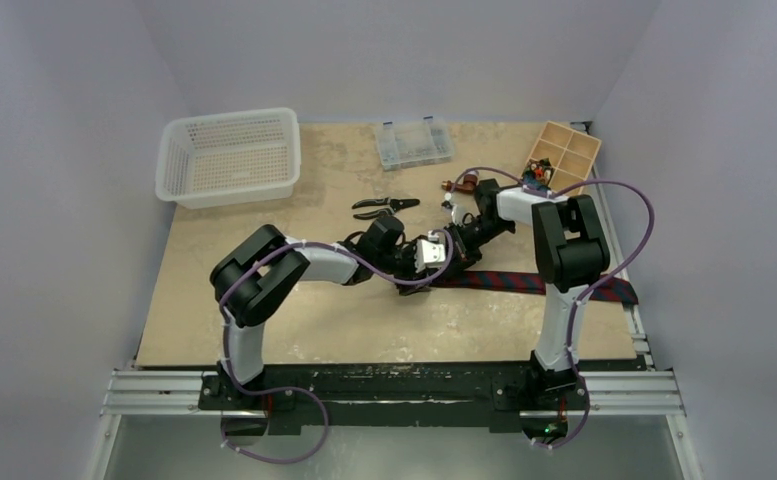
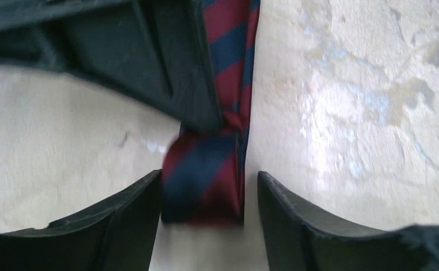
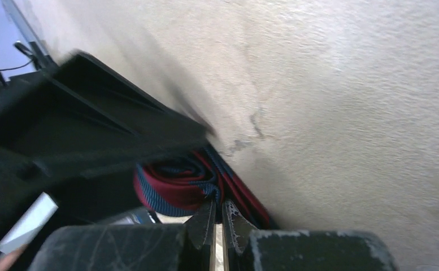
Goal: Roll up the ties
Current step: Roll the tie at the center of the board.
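Right pincer (image 3: 218, 209) clamps the rolled tie (image 3: 172, 189), left pincer (image 2: 209, 186) gapes around it; wooden tray (image 1: 564, 152) holds small parts (image 1: 537, 178)

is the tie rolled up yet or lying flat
Partly rolled: the tie has a small coil at one end, the rest lies flat across the table.
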Motion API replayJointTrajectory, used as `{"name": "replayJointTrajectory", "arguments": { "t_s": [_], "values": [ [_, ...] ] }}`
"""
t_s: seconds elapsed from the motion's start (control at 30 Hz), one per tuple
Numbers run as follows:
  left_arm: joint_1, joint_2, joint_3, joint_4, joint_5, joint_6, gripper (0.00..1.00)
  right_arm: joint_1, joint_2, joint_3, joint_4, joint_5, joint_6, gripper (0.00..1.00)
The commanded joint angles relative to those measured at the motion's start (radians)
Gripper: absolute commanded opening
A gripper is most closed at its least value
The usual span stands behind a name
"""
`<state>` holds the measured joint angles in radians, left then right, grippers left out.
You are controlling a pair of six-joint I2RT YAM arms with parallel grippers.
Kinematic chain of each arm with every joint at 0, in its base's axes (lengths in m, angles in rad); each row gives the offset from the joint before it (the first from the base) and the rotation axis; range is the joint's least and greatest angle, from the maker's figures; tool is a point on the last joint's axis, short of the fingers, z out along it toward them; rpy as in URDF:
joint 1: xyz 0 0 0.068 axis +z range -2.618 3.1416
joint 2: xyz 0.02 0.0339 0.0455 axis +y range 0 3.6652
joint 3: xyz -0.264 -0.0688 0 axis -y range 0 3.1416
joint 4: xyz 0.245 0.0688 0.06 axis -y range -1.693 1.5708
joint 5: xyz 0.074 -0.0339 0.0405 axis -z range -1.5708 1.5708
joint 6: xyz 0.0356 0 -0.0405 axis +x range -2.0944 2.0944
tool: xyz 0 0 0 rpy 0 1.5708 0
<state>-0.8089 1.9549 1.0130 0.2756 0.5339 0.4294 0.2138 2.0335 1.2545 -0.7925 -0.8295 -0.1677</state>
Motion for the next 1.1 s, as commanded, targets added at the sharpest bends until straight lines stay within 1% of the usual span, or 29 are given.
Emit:
{"name": "replayJointTrajectory", "arguments": {
  "t_s": [0.0, 0.07, 0.2, 0.47, 0.5, 0.7, 0.77, 0.83, 0.93, 1.07],
  "values": [
    [0.071, -0.080, -0.132, 0.046, 0.082, -0.036, 0.63, 0.001, 0.024, -0.001, 0.009, 0.121, -0.016, 0.00],
    [0.083, -0.103, -0.142, 0.044, 0.113, -0.022, 0.64, 0.001, 0.031, -0.002, 0.006, 0.142, -0.017, 0.00],
    [0.086, -0.096, -0.127, 0.047, 0.145, -0.019, 0.64, 0.002, 0.037, -0.004, 0.009, 0.174, -0.022, 0.00],
    [0.079, -0.029, -0.042, 0.110, 0.158, -0.159, 0.64, 0.015, 0.016, -0.030, 0.046, 0.200, -0.022, 0.00],
    [0.079, -0.024, -0.036, 0.113, 0.158, -0.165, 0.63, 0.015, 0.015, -0.033, 0.048, 0.201, -0.022, 0.00],
    [0.062, -0.047, -0.019, 0.117, 0.177, -0.172, 0.49, 0.019, 0.022, -0.036, 0.061, 0.209, -0.023, 0.00],
    [0.045, -0.055, -0.010, 0.124, 0.163, -0.178, 0.46, 0.019, 0.023, -0.039, 0.065, 0.208, -0.024, 0.00],
    [0.032, -0.050, 0.014, 0.141, 0.161, -0.215, 0.43, 0.020, 0.025, -0.040, 0.067, 0.205, -0.023, 0.00],
    [0.006, -0.043, 0.042, 0.159, 0.140, -0.251, 0.42, 0.021, 0.022, -0.042, 0.071, 0.203, -0.020, 0.00],
    [-0.024, -0.001, 0.065, 0.165, 0.117, -0.255, 0.42, 0.022, 0.012, -0.049, 0.082, 0.196, -0.020, 0.00]
  ]
}}
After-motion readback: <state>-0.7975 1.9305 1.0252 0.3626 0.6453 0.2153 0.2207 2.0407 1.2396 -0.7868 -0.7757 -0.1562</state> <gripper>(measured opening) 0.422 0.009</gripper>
